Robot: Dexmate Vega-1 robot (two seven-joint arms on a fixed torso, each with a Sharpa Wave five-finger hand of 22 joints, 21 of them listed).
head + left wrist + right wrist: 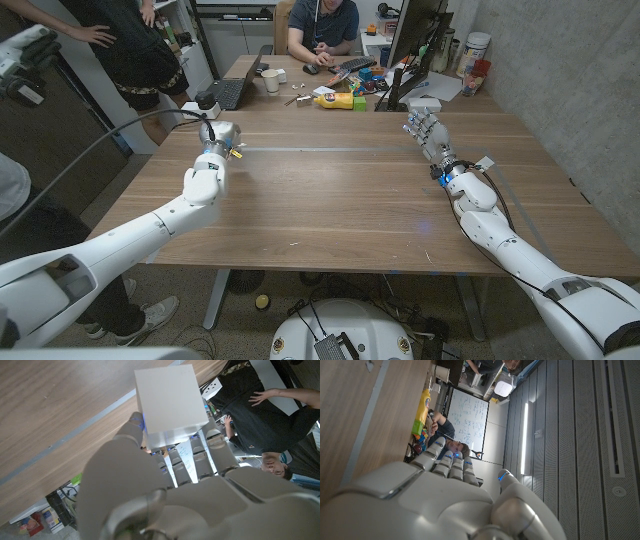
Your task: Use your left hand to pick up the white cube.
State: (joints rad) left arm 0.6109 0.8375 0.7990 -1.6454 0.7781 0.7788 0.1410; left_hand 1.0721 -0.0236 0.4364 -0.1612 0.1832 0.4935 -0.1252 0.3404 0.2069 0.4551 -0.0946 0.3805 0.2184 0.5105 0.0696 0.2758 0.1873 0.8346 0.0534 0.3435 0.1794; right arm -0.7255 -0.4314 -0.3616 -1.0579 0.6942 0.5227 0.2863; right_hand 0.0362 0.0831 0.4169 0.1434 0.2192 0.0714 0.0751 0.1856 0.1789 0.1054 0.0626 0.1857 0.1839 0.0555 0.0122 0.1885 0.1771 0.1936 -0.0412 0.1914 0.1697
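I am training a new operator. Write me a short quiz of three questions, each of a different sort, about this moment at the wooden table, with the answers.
1. True or false: the left hand holds the white cube.
2. Which fits the right hand? A: it holds the cube. B: it holds nothing, far across the wooden table from the cube. C: it presses on the laptop.
3. Fill in: the laptop stands at the table's ____ edge, on the robot's left side.

Key: 1 true; 2 B; 3 far.
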